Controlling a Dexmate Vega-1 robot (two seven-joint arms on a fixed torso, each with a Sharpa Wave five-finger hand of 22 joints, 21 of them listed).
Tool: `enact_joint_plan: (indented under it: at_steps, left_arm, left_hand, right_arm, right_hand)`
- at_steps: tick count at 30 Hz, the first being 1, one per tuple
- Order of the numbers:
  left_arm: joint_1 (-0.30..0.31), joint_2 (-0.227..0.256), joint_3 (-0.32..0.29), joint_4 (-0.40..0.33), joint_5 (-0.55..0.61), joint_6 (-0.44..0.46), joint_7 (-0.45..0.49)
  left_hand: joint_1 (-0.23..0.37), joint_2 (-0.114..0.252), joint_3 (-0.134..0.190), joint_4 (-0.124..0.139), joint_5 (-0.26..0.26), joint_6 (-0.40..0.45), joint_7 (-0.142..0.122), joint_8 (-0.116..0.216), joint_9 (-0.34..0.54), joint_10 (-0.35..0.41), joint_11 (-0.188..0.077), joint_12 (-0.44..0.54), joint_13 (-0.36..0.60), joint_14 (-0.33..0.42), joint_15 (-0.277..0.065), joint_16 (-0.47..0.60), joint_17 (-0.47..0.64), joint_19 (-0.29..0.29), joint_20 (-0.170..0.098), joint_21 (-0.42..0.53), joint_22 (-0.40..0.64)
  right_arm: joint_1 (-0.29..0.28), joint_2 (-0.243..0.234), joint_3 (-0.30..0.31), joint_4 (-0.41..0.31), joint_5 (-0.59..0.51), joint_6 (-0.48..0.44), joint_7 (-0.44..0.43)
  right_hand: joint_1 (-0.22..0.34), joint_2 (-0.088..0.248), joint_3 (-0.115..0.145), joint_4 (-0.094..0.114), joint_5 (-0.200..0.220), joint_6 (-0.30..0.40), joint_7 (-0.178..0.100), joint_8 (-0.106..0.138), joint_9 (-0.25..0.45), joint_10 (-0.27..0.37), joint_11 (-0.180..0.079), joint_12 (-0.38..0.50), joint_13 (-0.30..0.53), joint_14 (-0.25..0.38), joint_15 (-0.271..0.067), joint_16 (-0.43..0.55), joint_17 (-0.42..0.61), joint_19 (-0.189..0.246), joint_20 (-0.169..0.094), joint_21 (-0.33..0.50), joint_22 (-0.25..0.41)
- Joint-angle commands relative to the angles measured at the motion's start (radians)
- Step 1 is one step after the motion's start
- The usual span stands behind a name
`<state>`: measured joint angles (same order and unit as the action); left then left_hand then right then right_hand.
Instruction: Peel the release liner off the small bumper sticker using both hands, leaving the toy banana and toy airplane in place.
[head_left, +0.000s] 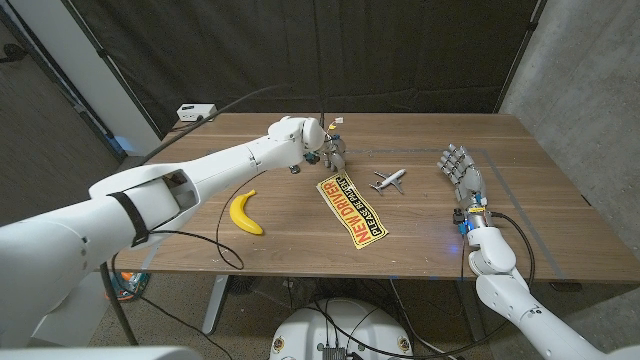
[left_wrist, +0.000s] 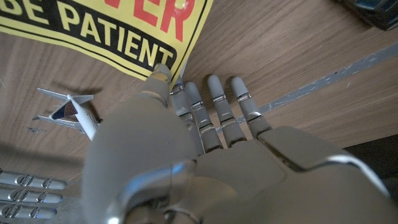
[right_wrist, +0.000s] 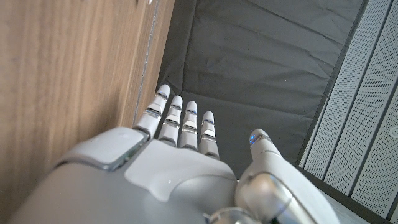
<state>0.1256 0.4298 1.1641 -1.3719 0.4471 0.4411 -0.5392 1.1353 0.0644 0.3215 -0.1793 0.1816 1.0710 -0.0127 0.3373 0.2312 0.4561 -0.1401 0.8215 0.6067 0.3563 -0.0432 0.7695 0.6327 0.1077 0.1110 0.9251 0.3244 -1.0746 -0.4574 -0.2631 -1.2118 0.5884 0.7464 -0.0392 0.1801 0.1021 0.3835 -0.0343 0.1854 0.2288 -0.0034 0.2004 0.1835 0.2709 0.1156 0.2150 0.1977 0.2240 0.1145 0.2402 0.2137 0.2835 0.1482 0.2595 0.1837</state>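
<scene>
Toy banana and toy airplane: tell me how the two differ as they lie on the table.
The toy banana is plain yellow and curved; the toy airplane is white with wings and a dark marking on its tail. The banana looks bulkier; the airplane is slimmer and smaller. The banana lies on the left-arm side of the bumper sticker, the airplane on the right-arm side. Both rest untouched on the wooden table, clear of either hand.

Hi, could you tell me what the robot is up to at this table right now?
It is starting on the yellow bumper sticker, which lies flat mid-table. The left hand has reached over to the sticker's far corner, fingertips at its edge; no peel is visible yet. The right hand waits open near the table's right side, holding nothing. The toy banana and toy airplane sit untouched on either side.
</scene>
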Motion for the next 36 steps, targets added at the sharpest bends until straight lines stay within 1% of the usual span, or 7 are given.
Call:
enact_joint_plan:
  at_steps: [1, 6, 12, 16, 26, 29, 36]
  left_arm:
    - [0.104, 0.043, -0.073, -0.080, 0.030, -0.035, 0.195]
    - [0.180, 0.078, -0.110, -0.134, 0.095, -0.079, 0.388]
    - [0.265, 0.097, -0.161, -0.152, 0.171, -0.153, 0.640]
    - [0.301, 0.094, -0.194, -0.137, 0.192, -0.213, 0.765]
    - [0.337, 0.076, -0.224, -0.096, 0.280, -0.332, 0.994]
    - [0.336, 0.071, -0.215, -0.090, 0.341, -0.335, 1.050]
    - [0.336, 0.048, -0.206, -0.053, 0.410, -0.366, 1.166]
  left_hand:
    - [0.036, 0.019, 0.008, 0.002, 0.004, 0.041, -0.038, 0.017, 0.022, 0.015, 0.001, 0.016, 0.005, 0.018, -0.065, 0.012, 0.002, 0.010, 0.005, 0.014, 0.004]
    - [0.036, 0.038, 0.010, 0.016, 0.005, 0.024, -0.046, 0.017, 0.032, 0.020, 0.002, 0.023, 0.007, 0.025, -0.067, 0.012, -0.002, 0.021, 0.008, 0.027, 0.004]
    - [0.004, 0.062, 0.009, 0.045, -0.001, -0.015, -0.088, 0.026, 0.058, -0.021, -0.017, 0.011, 0.002, 0.005, -0.081, -0.040, -0.037, 0.020, -0.001, 0.047, 0.000]
    - [-0.019, 0.058, 0.008, 0.052, 0.003, -0.033, -0.117, 0.051, 0.089, -0.062, -0.038, -0.020, -0.025, -0.040, -0.077, -0.123, -0.089, -0.028, 0.007, 0.049, -0.011]
    - [-0.046, 0.050, 0.006, 0.058, 0.009, -0.046, -0.140, 0.079, 0.119, -0.046, -0.053, -0.042, -0.067, -0.047, -0.084, -0.198, -0.147, -0.046, -0.003, 0.057, -0.034]
    - [-0.052, 0.051, 0.007, 0.059, 0.010, -0.043, -0.148, 0.084, 0.117, -0.040, -0.056, -0.047, -0.078, -0.037, -0.093, -0.211, -0.159, -0.041, -0.010, 0.061, -0.042]
    - [-0.064, 0.054, 0.008, 0.063, 0.015, -0.049, -0.157, 0.090, 0.117, -0.026, -0.063, -0.059, -0.100, -0.010, -0.109, -0.232, -0.179, -0.032, -0.019, 0.068, -0.059]
  right_arm:
    - [-0.002, -0.002, -0.002, -0.008, 0.000, -0.016, -0.004]
    - [0.007, 0.002, -0.005, -0.003, 0.000, -0.017, -0.001]
    - [0.011, -0.005, -0.009, -0.021, -0.018, -0.043, -0.022]
    - [0.012, -0.014, -0.012, -0.039, -0.037, -0.065, -0.044]
    - [-0.008, -0.050, -0.009, -0.123, -0.071, -0.140, -0.102]
    - [-0.018, -0.067, -0.008, -0.164, -0.094, -0.179, -0.136]
    - [-0.031, -0.108, -0.010, -0.250, -0.149, -0.245, -0.180]
  right_hand:
    - [-0.009, 0.000, 0.006, 0.004, 0.003, 0.009, 0.003, 0.001, 0.005, 0.010, 0.001, 0.002, 0.006, 0.011, 0.002, 0.001, 0.002, 0.006, -0.001, -0.001, 0.002]
    - [-0.006, 0.002, 0.008, 0.002, 0.004, 0.011, 0.004, 0.001, 0.005, 0.012, 0.001, 0.002, 0.006, 0.012, 0.001, 0.000, 0.001, 0.006, -0.001, -0.002, 0.002]
    - [0.013, 0.013, 0.020, -0.011, 0.005, 0.020, 0.008, 0.003, 0.005, 0.022, -0.001, 0.004, 0.006, 0.028, -0.003, 0.004, -0.001, 0.014, 0.001, -0.001, 0.002]
    - [0.035, 0.019, 0.031, -0.027, 0.005, 0.033, 0.007, 0.006, 0.004, 0.029, -0.003, 0.004, 0.005, 0.043, -0.006, 0.007, -0.003, 0.024, 0.001, 0.001, 0.002]
    - [0.111, 0.036, 0.064, -0.082, -0.003, 0.093, 0.021, 0.020, 0.004, 0.097, 0.004, 0.021, 0.006, 0.109, -0.024, 0.034, 0.005, 0.066, -0.009, 0.009, 0.004]
    - [0.119, 0.037, 0.060, -0.085, -0.008, 0.136, 0.030, 0.029, 0.005, 0.133, -0.004, 0.028, 0.008, 0.157, -0.032, 0.060, 0.019, 0.094, -0.014, 0.019, 0.006]
    - [0.131, 0.013, 0.050, -0.101, -0.010, 0.169, 0.037, 0.033, 0.005, 0.163, -0.008, 0.036, 0.009, 0.185, -0.047, 0.074, 0.027, 0.118, -0.016, 0.027, 0.008]
